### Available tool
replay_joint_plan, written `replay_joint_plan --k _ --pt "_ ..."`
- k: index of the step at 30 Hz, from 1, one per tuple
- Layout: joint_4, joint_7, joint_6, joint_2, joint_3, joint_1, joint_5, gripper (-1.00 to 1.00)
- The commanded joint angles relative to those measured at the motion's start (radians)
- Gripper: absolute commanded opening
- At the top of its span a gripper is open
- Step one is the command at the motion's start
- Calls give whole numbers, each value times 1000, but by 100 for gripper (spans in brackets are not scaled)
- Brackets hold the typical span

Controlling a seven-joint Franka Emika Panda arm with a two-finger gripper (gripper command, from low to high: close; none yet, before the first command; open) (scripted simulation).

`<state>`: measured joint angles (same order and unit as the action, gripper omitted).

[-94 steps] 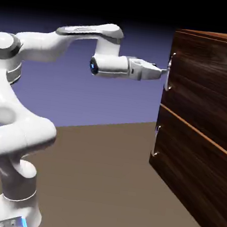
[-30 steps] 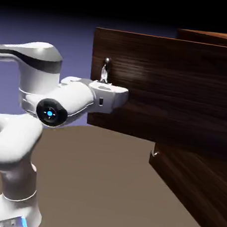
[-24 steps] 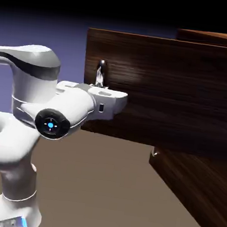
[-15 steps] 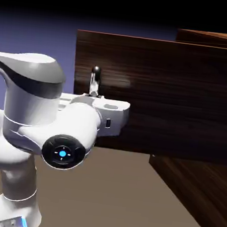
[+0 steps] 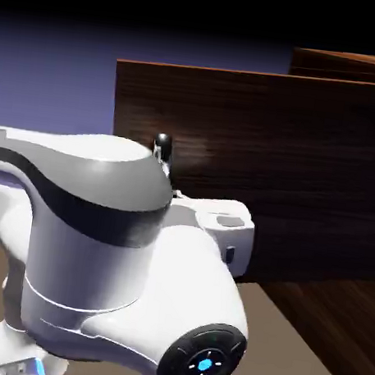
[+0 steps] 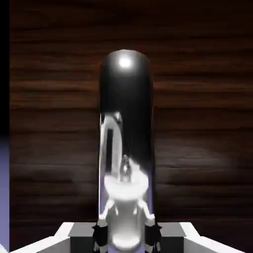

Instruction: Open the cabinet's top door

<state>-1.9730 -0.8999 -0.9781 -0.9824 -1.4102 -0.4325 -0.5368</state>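
Door (image 5: 292, 171) first — the top door of the cabinet (image 5: 331, 324) stands swung wide out from the cabinet's front, its dark wood-grain face stretching across the exterior view toward its left, with the free edge far from the body. Its silver handle (image 6: 126, 143) sits near that free edge, and my gripper (image 6: 126, 236) is clenched tight on it; in the hand view the shiny curved bar rises straight up between my finger tips (image 6: 101, 232), filling the middle, wood grain behind it. From outside, only the handle's top shows above my arm (image 5: 109, 247) — the big white and grey links crowd the foreground and hide my fingers. Below the door, the cabinet's lower front runs off to the lower right.
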Motion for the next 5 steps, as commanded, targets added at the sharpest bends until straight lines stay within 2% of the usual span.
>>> replay_joint_plan --k 1,5 --pt "36 8 20 -7 -19 -35 7 -100" --pt "181 46 101 -41 -87 -171 31 -100"
